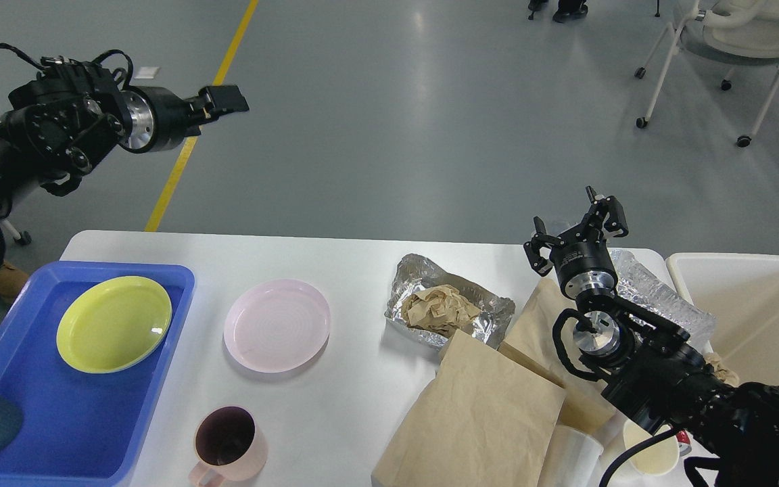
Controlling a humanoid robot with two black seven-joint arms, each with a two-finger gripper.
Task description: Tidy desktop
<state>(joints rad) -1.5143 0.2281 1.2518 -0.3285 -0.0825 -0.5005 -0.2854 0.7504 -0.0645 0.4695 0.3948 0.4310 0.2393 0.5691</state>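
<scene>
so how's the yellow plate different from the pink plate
The yellow plate lies inside the blue tray, while the pink plate sits straight on the white desktop. The yellow plate is bright yellow-green and glossy with a highlight; the pink plate is pale and shows faint rings. The yellow plate lies left of the pink plate. Both are round, shallow, empty and face up, with neither gripper near them.

Yellow plate (pixel 114 323) in blue tray (pixel 78 419), pink plate (pixel 276 325) on desktop (pixel 342 406)
</scene>
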